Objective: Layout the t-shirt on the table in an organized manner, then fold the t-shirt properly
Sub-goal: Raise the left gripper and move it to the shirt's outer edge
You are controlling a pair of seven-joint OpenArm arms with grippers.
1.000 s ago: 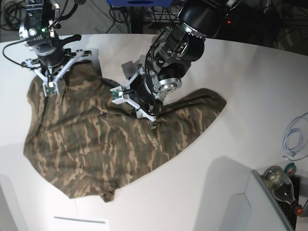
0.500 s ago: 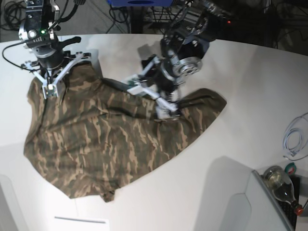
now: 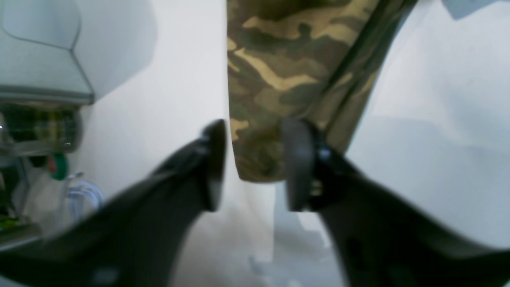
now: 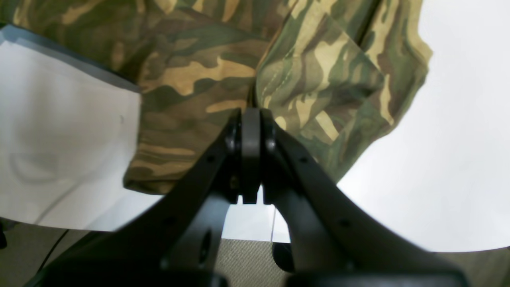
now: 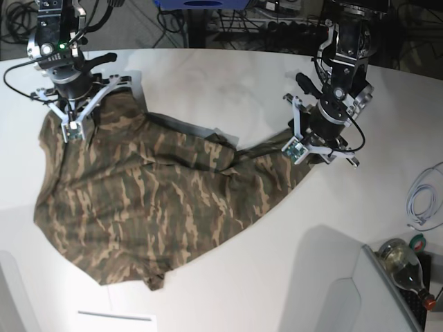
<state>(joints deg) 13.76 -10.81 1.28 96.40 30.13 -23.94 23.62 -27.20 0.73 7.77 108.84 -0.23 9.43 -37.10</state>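
- We find the t-shirt (image 5: 159, 200) spread rumpled across the table (image 5: 228, 76), one end drawn out towards the left gripper (image 3: 249, 165).
- We see the left gripper's jaws apart, a strip of the shirt's cloth lying between them; we cannot tell whether they touch it.
- We see the right gripper (image 4: 251, 119) pressed together, pinching a fold of the shirt at its far corner.

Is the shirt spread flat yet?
Not yet. The shirt lies mostly open on the table, but it is creased and rumpled, with a fold near the middle and one corner bunched.
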